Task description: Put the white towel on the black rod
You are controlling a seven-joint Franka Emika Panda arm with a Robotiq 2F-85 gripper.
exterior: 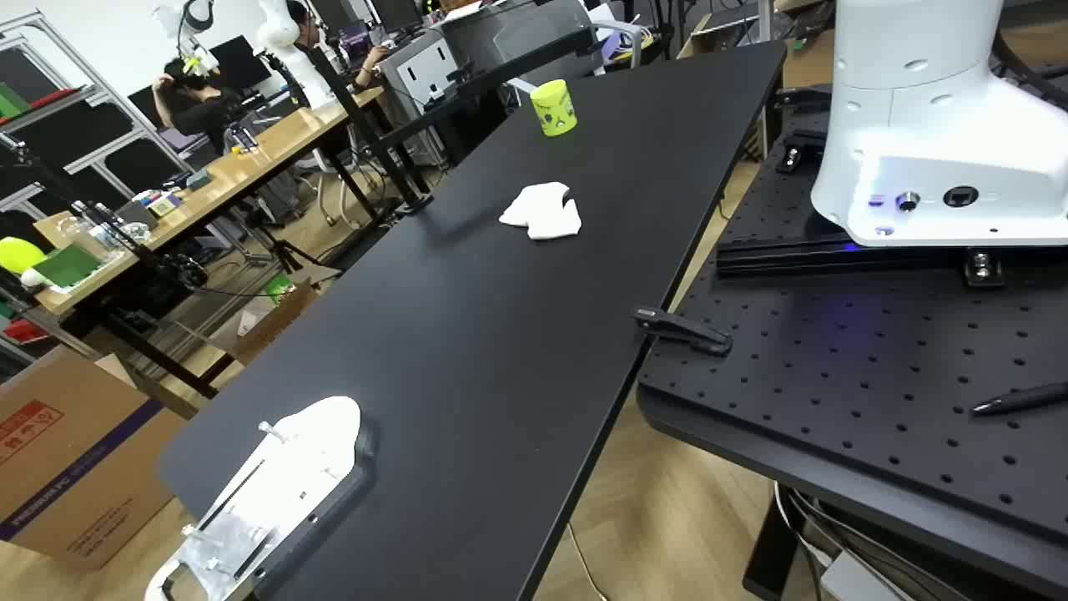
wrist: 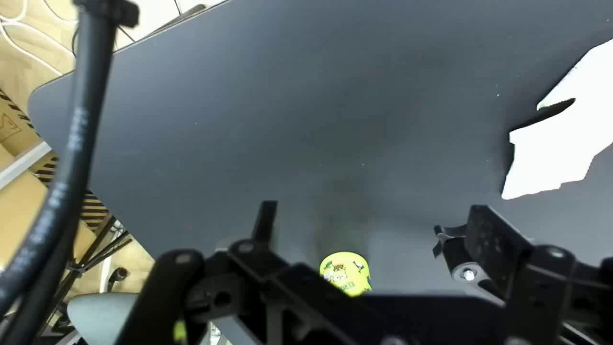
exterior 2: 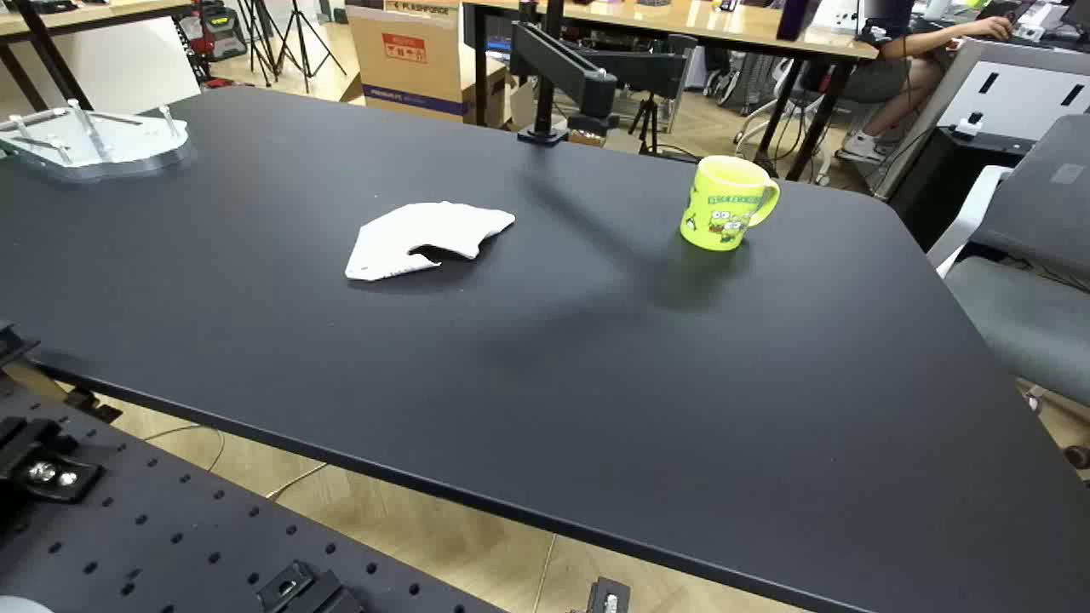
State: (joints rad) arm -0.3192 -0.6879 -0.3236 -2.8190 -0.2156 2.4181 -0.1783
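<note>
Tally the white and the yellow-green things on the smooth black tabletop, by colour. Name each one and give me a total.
White: 2 (towel; pegged plate, white on top)
Yellow-green: 1 (mug)
Total: 3

The towel is plain white, and the rod is black. The mug is bright yellow-green, printed with cartoon faces and green lettering. The tabletop is an even charcoal black; the perforated board is black too, dotted with rows of darker holes. The gripper is black, and the robot base is white with a violet-blue glow. The cardboard box is brown, with a purple band and a red label. The wooden desk is honey-tan, the chair seat grey. The tape bears black and yellow stripes.
</note>
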